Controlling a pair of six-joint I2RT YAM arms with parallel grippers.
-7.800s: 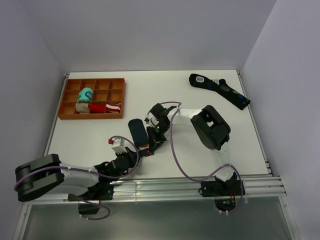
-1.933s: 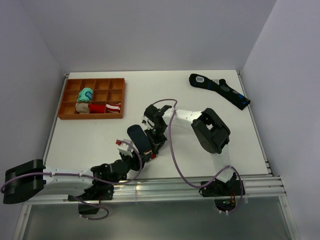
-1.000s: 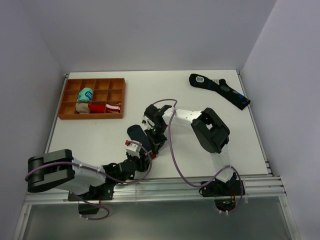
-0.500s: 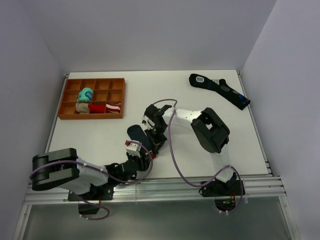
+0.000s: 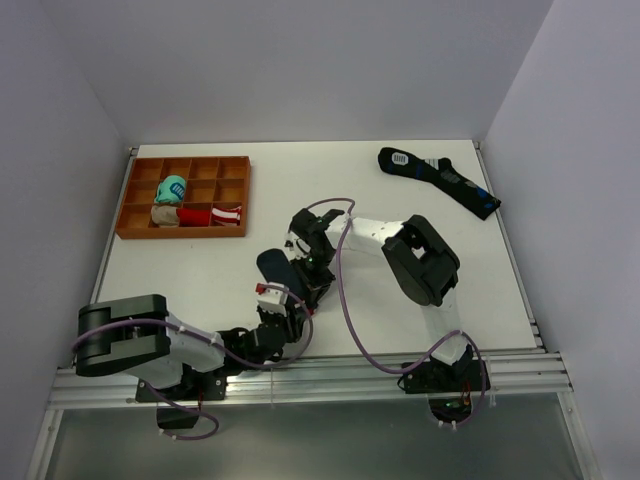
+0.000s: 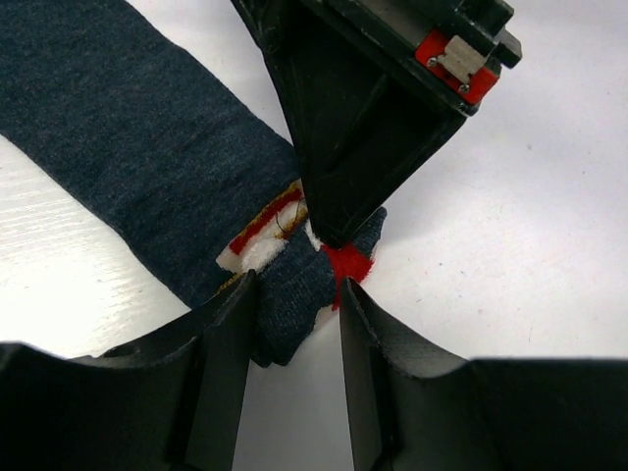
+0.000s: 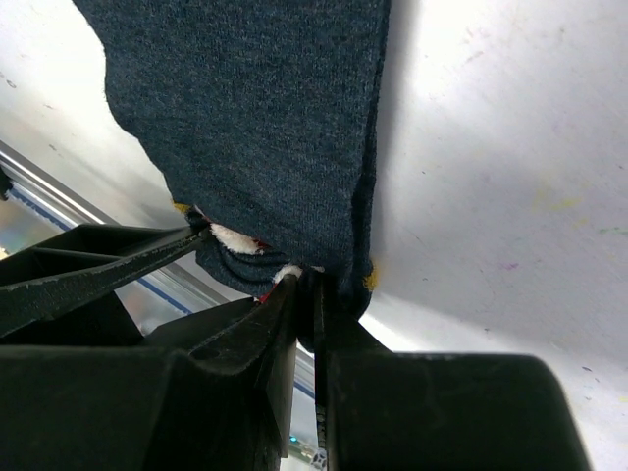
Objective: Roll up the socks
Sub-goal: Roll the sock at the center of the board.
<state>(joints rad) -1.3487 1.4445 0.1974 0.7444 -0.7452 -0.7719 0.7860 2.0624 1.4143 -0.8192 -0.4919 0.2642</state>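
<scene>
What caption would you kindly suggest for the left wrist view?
The right gripper pinches the patched end of the navy socks, with the left gripper part open around it.

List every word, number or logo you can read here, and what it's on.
None can be read.
Navy socks: red, white and yellow patch, no letters visible.
Long dark sock: white patch with blue marks, too small to read.
Teal bundle: white marks, too small.

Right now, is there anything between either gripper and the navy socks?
Nothing visible stands between them. The left gripper has the patch end of the socks between its fingers, and the right gripper pinches the same end from the opposite side.
</scene>
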